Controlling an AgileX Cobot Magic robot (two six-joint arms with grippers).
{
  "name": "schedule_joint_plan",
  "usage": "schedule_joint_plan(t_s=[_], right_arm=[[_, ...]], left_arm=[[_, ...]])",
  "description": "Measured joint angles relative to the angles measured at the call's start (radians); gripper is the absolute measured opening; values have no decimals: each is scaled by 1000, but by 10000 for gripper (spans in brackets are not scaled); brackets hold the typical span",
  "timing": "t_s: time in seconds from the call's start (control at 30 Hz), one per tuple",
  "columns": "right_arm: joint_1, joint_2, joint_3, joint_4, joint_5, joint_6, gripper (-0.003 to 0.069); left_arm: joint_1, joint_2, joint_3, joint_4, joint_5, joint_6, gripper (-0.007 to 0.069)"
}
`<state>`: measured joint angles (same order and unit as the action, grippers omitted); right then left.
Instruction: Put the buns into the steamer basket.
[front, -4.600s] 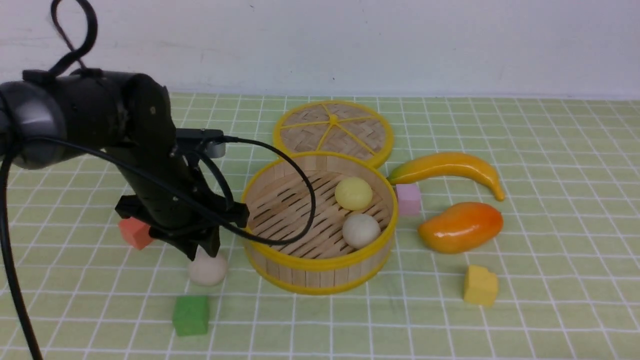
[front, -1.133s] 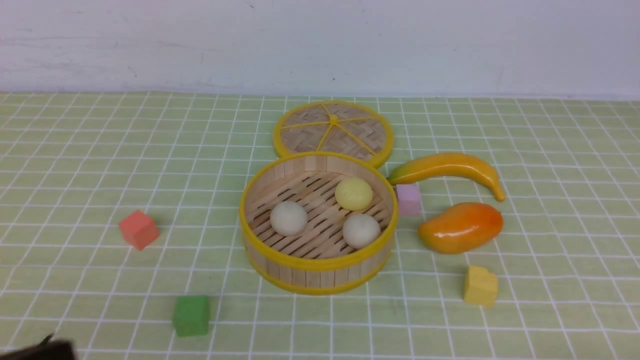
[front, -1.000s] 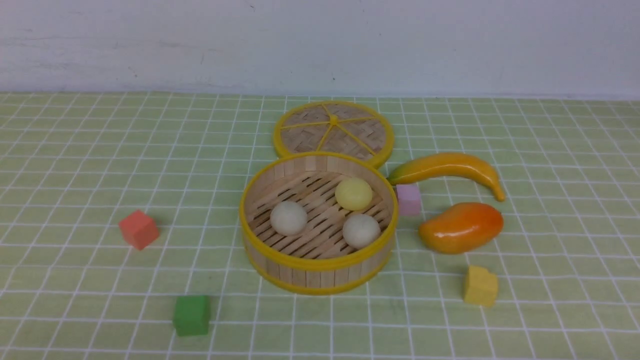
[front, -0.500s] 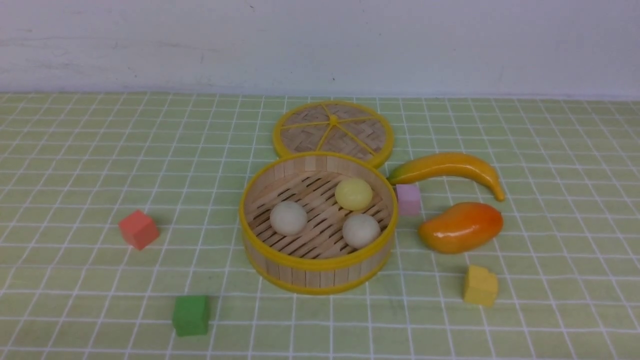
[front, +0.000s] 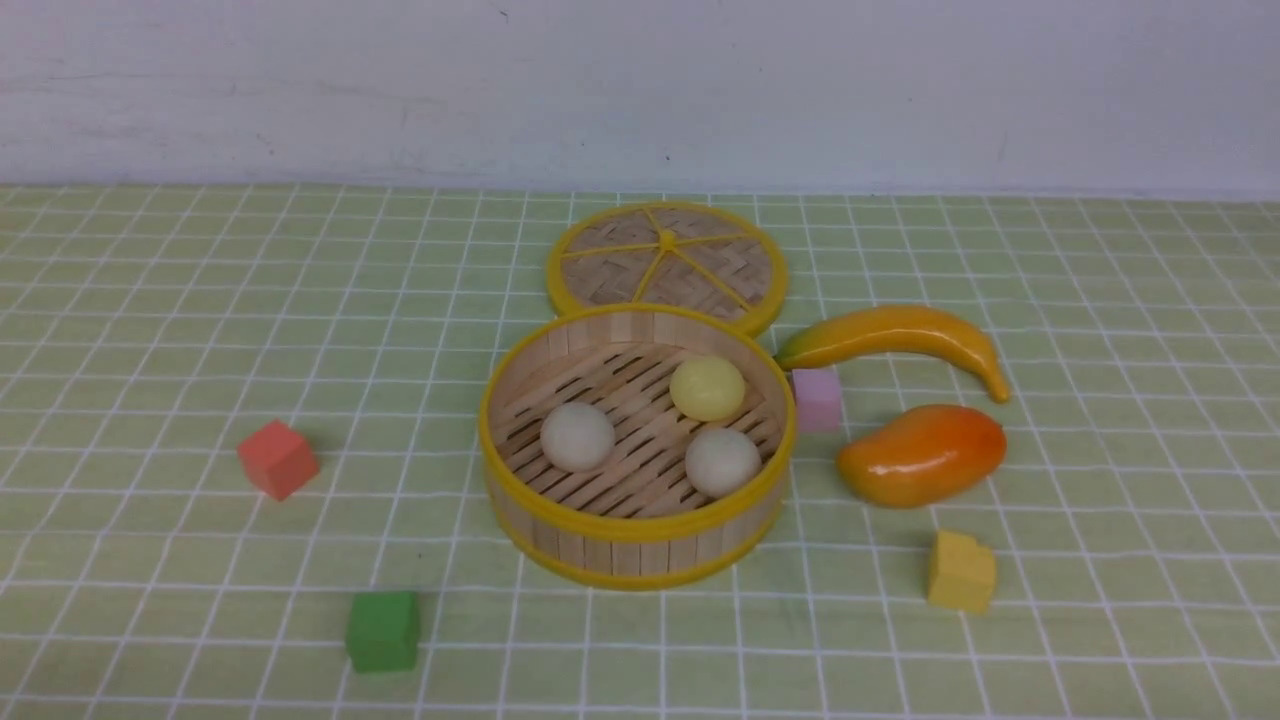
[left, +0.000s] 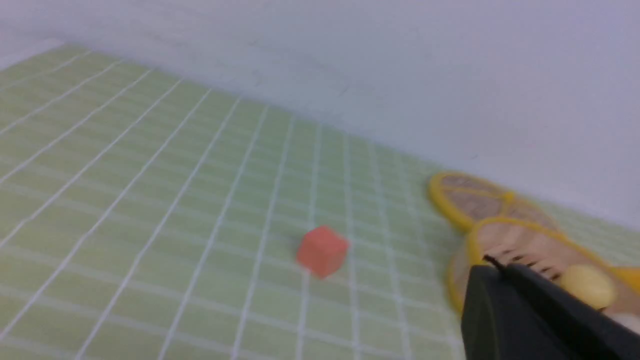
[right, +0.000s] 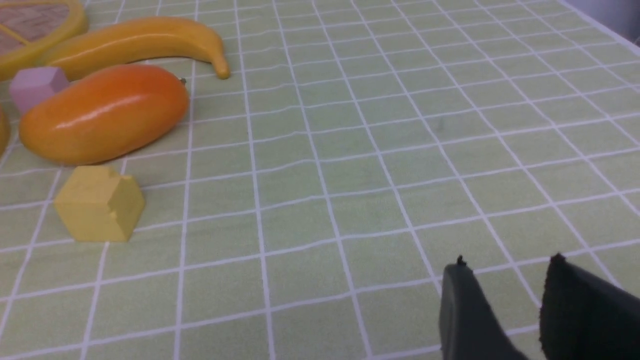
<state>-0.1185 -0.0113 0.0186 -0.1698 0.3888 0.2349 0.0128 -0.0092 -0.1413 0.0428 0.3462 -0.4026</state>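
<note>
three buns in the steamer basket (front: 637, 520), all on its slatted floor: one off-white bun (front: 577, 436) toward the left, another off-white bun (front: 722, 462) toward the near right wall, a pale yellow bun (front: 707, 387) behind them. none touching another. near inner wall of the basket hidden by its own rim.

just behind the basket, a flat woven lid (front: 667, 262), its near edge cut off by the basket's far rim. to the right, a pink cube (front: 817, 398) just beside the basket wall, a banana (front: 895, 337) whose green end sits beside the cube, a mango (front: 921, 454) and a yellow cube (front: 961, 571) with a notched corner. to the left, well apart, a red cube (front: 277, 458) and a green cube (front: 382, 630) on the checked green surface (front: 200, 300).

no arm in the front view. left end effector (left: 505, 265) only partly seen in the left wrist view, blurred, one dark mass at the corner blocking part of the basket; cannot tell whether parted or closed. right end effector (right: 505, 265) low over bare surface, its two tips (right: 460, 290) a narrow gap apart, nothing between them, bases cut off by the picture edge.
</note>
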Motion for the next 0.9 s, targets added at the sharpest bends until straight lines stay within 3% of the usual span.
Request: schedule_joint_plan(t_s=[0.17, 0.43, 0.9], right_arm=[[0, 0, 0, 1, 0, 0, 237], [0, 0, 0, 0, 0, -2, 237], [0, 0, 0, 0, 0, -3, 237]], left_arm=[[9, -1, 162, -2, 28, -1, -10], [-45, -1, 171, -5, 37, -7, -5], [-48, -1, 171, -5, 37, -7, 0]])
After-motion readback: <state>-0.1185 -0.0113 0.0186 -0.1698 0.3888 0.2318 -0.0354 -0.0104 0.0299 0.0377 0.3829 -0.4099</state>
